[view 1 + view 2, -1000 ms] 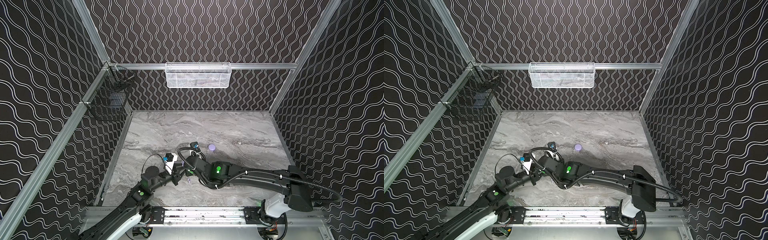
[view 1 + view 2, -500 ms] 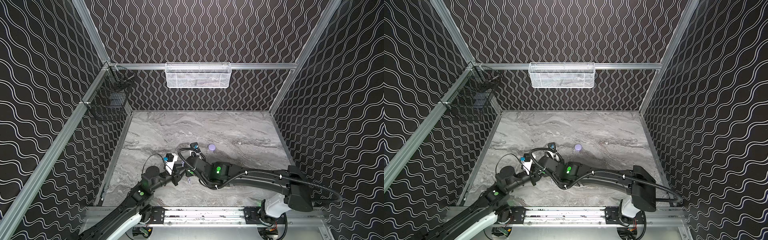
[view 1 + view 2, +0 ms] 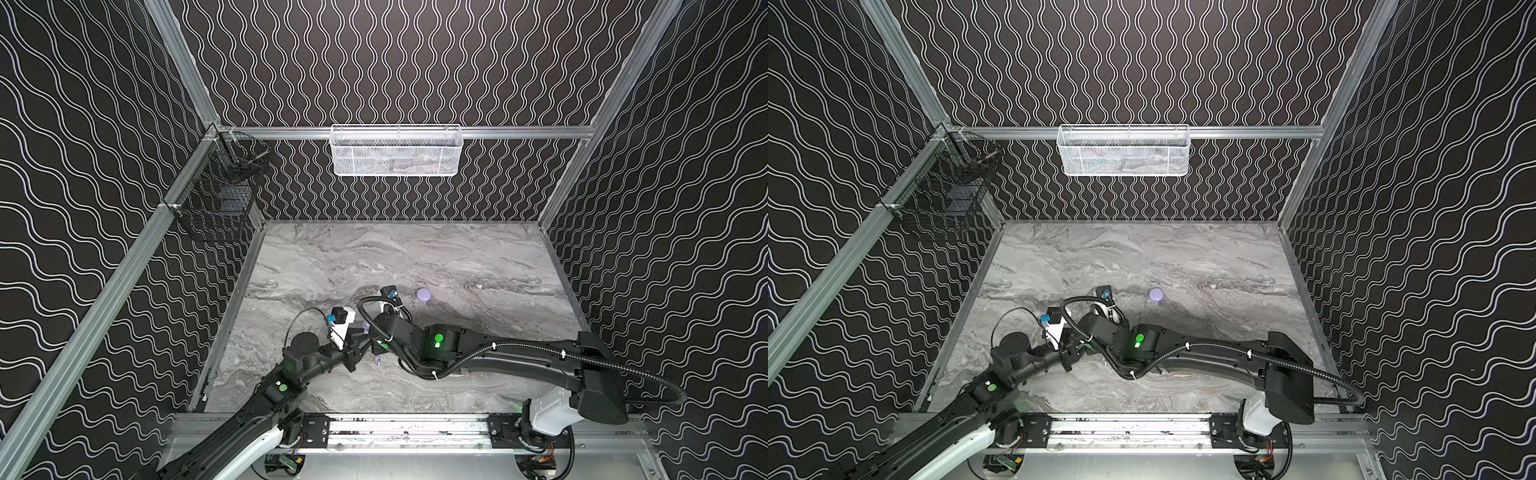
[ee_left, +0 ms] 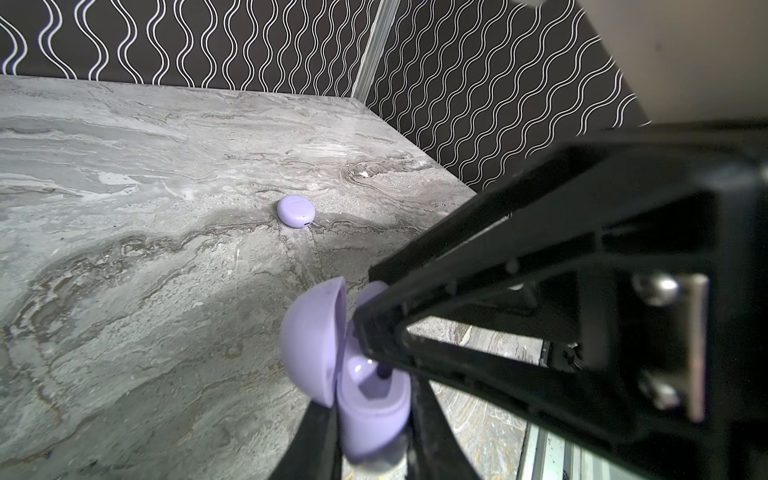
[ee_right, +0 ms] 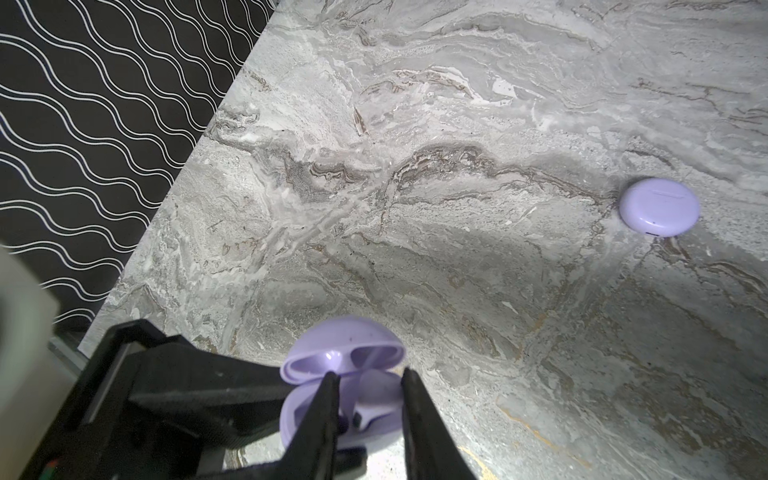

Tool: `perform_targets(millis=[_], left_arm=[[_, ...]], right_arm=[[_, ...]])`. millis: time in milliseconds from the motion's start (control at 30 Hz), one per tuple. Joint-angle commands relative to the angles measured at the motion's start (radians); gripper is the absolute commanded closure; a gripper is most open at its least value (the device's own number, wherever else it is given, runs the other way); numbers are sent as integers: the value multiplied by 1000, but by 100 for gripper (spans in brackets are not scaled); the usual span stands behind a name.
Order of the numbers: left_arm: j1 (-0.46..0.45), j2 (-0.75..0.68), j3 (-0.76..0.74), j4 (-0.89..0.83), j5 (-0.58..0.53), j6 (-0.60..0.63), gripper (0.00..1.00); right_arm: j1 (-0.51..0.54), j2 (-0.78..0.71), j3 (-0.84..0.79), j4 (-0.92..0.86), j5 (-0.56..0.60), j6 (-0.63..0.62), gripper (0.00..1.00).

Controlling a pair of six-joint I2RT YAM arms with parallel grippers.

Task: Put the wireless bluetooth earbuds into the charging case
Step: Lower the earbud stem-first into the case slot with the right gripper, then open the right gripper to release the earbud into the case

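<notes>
**Two robot arms meet low over the near-left part of the marble-patterned table (image 3: 457, 257).** The left claw (image 4: 365, 440) is clamped on the base of a lavender charging case (image 4: 311, 340), whose domed lid is swung open and stands up.

The right claw (image 5: 370, 376) reaches into the open case from above, its two thin black fingers (image 5: 326, 415) parted a little. Between them a pale lavender earbud (image 5: 368, 413) sits in the base of the case. The fingers seem to be clear of it, though the gap is narrow and hard to judge.

A second case (image 3: 423, 294), the same lavender and closed, lies flat on the table well apart from the claws, farther back and toward the right. In a top view, another small lavender piece (image 3: 378, 360), seemingly an earbud, lies on the table just in front of the two claws.
</notes>
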Motion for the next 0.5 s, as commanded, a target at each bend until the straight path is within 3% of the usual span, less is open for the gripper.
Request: perform_targets(millis=[0,467], left_arm=[[2,-1,3,33,-12,4,84],[2,-6,1,28,-13,3,84]], right_arm=[[4,-5,1,28,-23,2,71],[0,-19,3,13,8,-3,69]])
